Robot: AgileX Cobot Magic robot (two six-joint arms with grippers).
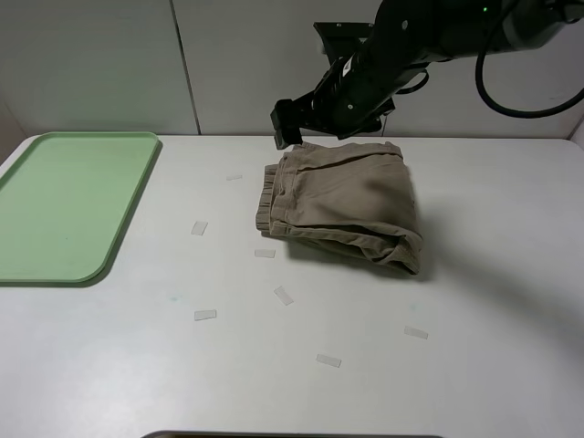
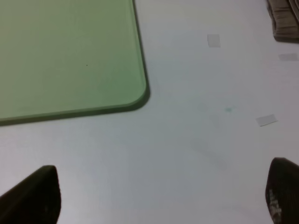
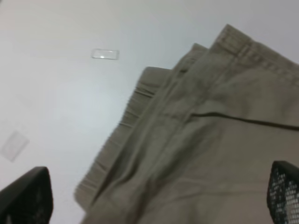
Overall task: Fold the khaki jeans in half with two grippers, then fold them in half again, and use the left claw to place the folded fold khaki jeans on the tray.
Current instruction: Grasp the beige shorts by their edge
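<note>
High view: jeans (image 1: 342, 205) folded mid-table, well apart from tray (image 1: 64, 205); right gripper (image 1: 294, 128) over far edge.
Left wrist: left claw (image 2: 156, 200) spread wide, empty, near tray corner.
Right wrist: 2 fingers spread above jeans, gripping nothing.
Cloth looks soft, light, floppy; you pinch all layers at waistband (image 1: 265, 196).

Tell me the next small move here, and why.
Probably draw the right gripper back, away from the khaki jeans. They lie as a compact folded bundle on the table, off the tray. The left claw is open over the table by the tray's corner; the right gripper is open above the jeans, holding nothing.
</note>
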